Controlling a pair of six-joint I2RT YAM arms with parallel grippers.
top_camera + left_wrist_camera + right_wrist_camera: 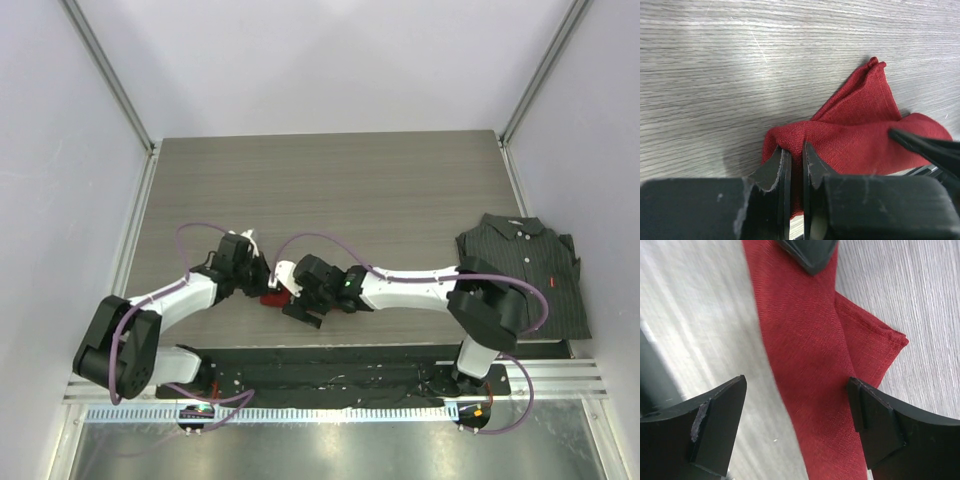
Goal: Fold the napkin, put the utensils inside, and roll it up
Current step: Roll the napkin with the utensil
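**Top view.** The napkin (pixel 272 297) lay on the grey wood-grain table (pixel 400 190), left of centre and close to the near edge. It was folded into a long red band and showed only as a patch between the two wrists and a bit beyond the right gripper. The left gripper (pixel 262 284) reached in from the left and the right gripper (pixel 293 296) from the right, so the two met over the cloth. A dark pinstriped shirt (pixel 520 275) lay folded at the right side of the table, well apart from the napkin.

**Left wrist view.** The left gripper (pixel 793 148) had its fingers (pixel 778 167) drawn almost together, pinching a raised fold at one end of the napkin (pixel 860 125). The rest of the cloth trailed off to the right on the table surface, and one pointed corner stood out toward the far side. A dark finger of the other gripper entered at the right edge, touching or just above the cloth.

**Right wrist view.** The right gripper (pixel 797 390) was spread wide, with one finger (pixel 715 425) on either side of the napkin (pixel 805 340). The napkin ran as a narrow folded band between the fingers. Neither pad could be seen pressing on the fabric. One hemmed corner of the cloth projected to the right of the band.
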